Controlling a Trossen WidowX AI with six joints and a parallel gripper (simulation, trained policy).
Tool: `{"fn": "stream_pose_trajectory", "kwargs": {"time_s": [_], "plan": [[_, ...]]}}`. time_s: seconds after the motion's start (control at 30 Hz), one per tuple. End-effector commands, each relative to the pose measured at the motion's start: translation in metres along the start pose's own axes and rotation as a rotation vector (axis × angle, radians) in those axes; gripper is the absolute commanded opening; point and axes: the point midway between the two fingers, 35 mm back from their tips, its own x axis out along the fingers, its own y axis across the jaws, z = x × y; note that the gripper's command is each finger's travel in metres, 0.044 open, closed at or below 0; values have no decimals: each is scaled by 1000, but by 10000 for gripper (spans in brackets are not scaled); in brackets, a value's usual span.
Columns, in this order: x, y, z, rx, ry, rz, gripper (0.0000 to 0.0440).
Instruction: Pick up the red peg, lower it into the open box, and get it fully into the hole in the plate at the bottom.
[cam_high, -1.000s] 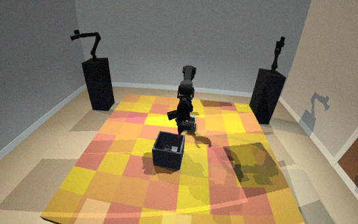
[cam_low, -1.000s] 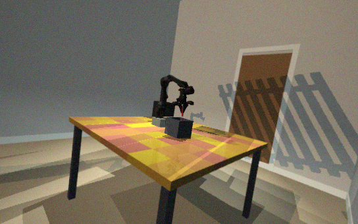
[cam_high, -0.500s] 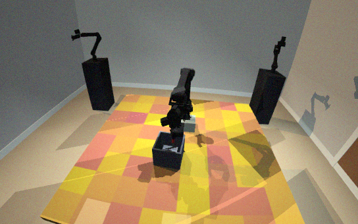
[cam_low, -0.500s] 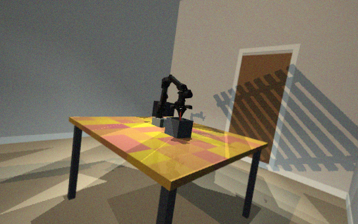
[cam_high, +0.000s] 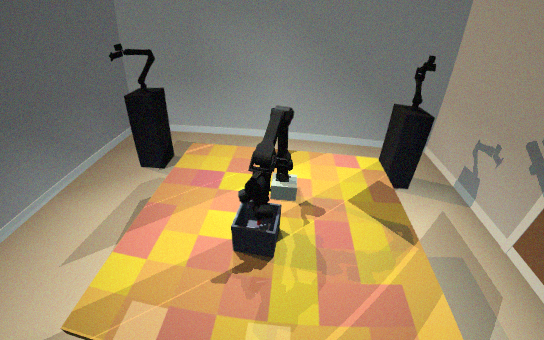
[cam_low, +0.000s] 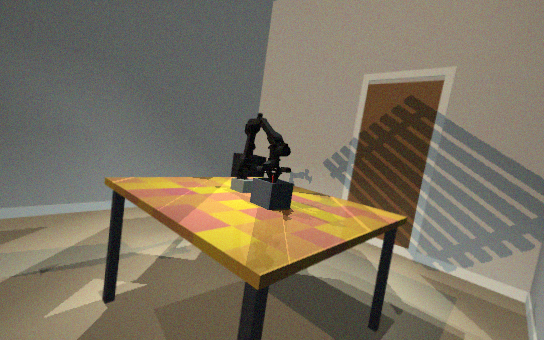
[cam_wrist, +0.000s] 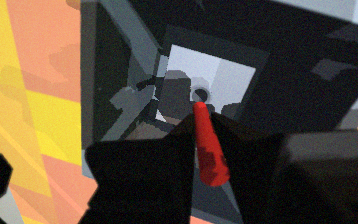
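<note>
Wrist view: fingers narrowly parted, clamped on the red peg (cam_wrist: 211, 150); no writing legible.

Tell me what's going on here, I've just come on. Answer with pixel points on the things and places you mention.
The arm's tool (cam_high: 262, 212) (cam_low: 273, 172) (cam_wrist: 202, 118) is shut on the red peg (cam_low: 273, 178) (cam_wrist: 212, 150) over the open box (cam_high: 254, 242) (cam_low: 271, 195) (cam_wrist: 89, 75). At the bottom of the box lies a pale plate (cam_wrist: 235, 72) with a round hole (cam_wrist: 200, 95). In the wrist view the peg's far tip appears just beside that hole, so the peg does not look inserted; how far above the plate it hangs, I can't tell.
</note>
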Motion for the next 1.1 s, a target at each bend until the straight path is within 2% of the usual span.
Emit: {"fn": "stream_pose_trajectory", "kwargs": {"time_s": [0.0, 0.2, 0.43, 0.53, 0.67, 0.8, 1.07], "plan": [[12, -1, 0, -19, 15, -7, 0], [25, -2, 3, -44, 15, -22, 5], [35, 0, 4, -68, 24, -46, 112], [34, 2, 0, -69, 54, -42, 112], [28, 7, 4, -65, 88, -19, 157], [22, 9, 8, -51, 135, 7, 151], [10, 13, 12, -35, 211, 45, 181]]}}
